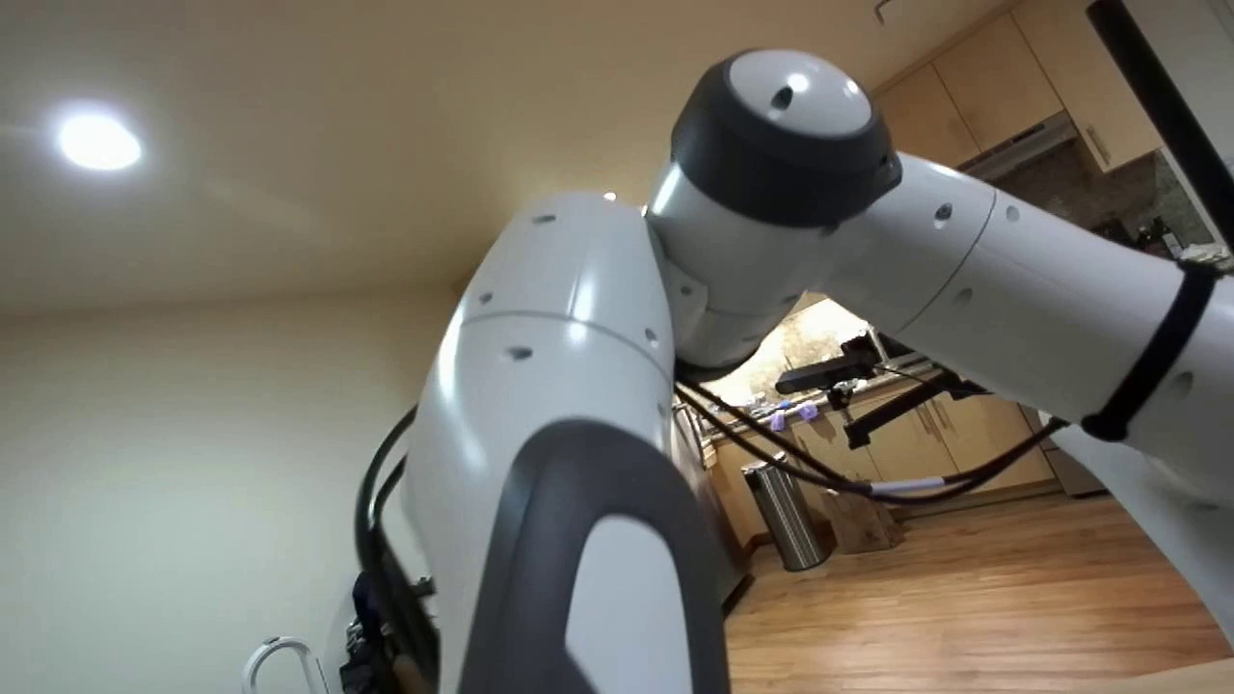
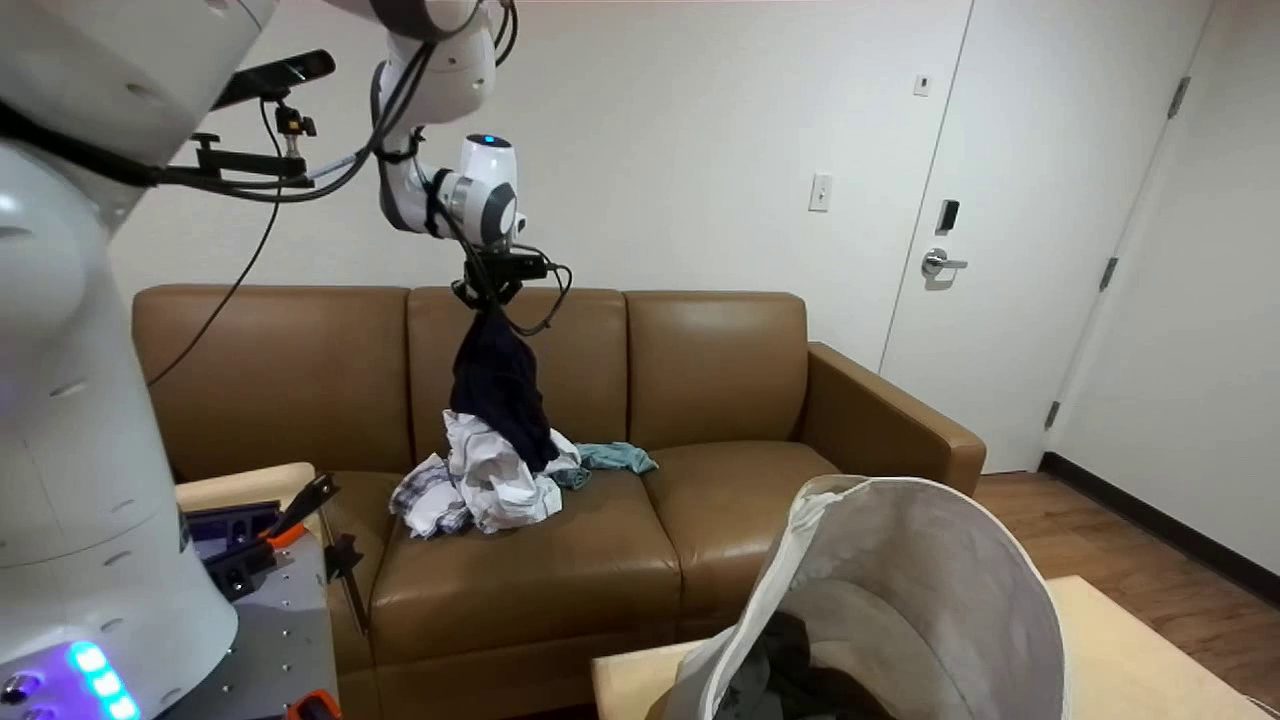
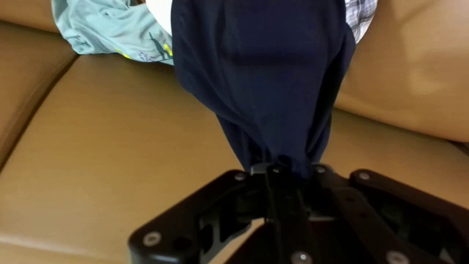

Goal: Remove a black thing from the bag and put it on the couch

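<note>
My gripper is shut on a black or very dark navy cloth above the couch. The cloth hangs down, and its lower end rests against the white clothes on the middle seat. In the wrist view the gripper pinches the top of the cloth, with the couch behind it. The bag is a pale, open-topped fabric hamper at the front right. Dark cloths lie inside it, and its bottom is out of view. The gripper is out of view in the remaining exterior view.
White clothes, a plaid cloth and a teal cloth lie on the couch. The hamper stands on a light wooden table. A side camera on a bracket and loose cables hang by the arm.
</note>
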